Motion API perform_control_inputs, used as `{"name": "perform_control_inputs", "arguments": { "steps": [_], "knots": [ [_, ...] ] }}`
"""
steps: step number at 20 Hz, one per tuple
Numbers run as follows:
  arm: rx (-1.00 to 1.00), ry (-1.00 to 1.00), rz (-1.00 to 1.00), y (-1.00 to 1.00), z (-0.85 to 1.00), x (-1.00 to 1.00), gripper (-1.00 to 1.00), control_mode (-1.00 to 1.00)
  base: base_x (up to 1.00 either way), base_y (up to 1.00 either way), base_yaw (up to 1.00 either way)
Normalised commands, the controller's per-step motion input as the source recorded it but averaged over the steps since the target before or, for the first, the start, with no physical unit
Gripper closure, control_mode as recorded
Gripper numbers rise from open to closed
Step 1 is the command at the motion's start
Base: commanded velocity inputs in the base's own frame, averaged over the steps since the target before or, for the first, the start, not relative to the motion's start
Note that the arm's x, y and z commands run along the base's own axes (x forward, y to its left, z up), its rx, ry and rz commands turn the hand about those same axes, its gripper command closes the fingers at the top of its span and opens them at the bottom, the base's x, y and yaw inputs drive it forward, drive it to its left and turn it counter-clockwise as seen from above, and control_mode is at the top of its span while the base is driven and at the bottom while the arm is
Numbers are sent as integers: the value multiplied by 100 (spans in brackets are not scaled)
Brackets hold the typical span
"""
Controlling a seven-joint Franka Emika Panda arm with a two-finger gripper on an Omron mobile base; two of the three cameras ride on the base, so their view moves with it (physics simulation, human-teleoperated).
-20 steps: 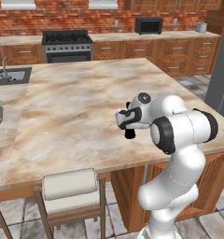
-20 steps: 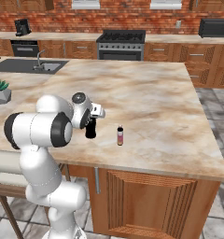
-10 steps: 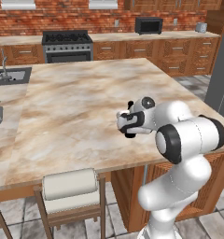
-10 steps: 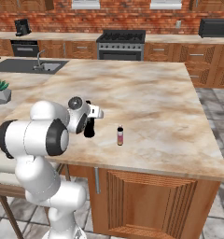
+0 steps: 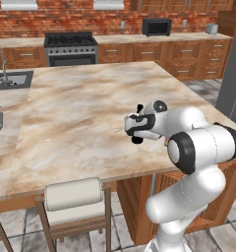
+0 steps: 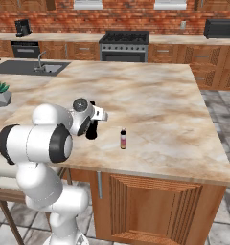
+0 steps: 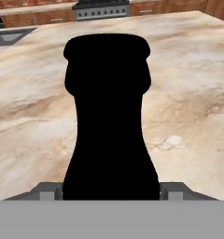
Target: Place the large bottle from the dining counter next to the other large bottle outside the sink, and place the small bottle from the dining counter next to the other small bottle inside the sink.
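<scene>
The large bottle point(image 7: 107, 121), near-black with a narrow neck, is held slightly tilted just above the dining counter point(image 6: 155, 100) near its front edge. My gripper point(image 7: 111, 192) is shut on its lower body, one finger tip on each side. The left base view has the hand point(image 5: 139, 125) wrapped around the bottle point(image 5: 137, 140), and the right base view shows the same grip on the bottle point(image 6: 91, 131). The small bottle point(image 6: 123, 139), pinkish-white, stands on the counter just right of it. The sink point(image 6: 50, 68) with its faucet point(image 6: 39, 59) lies at the counter's far left.
A potted plant point(image 6: 1, 94) sits on the counter's left side. A stool with a pale cushion point(image 5: 73, 199) stands against the front edge. A stove point(image 6: 124, 44) and wall cabinets run along the brick wall behind. Broad bare stone stretches between me and the sink.
The arm's elbow has swung lower and nearer to the cameras. The hand and the large bottle have stayed almost in place.
</scene>
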Motion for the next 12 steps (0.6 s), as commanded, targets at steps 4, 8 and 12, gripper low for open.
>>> {"name": "perform_control_inputs", "arguments": {
  "steps": [4,8,12],
  "knots": [
    [3,0,0,-6,0,3,100,-100,0,0,0],
    [1,0,0,-1,0,0,100,100,0,0,0],
    [0,0,0,0,0,0,100,100,0,0,0]
  ]
}}
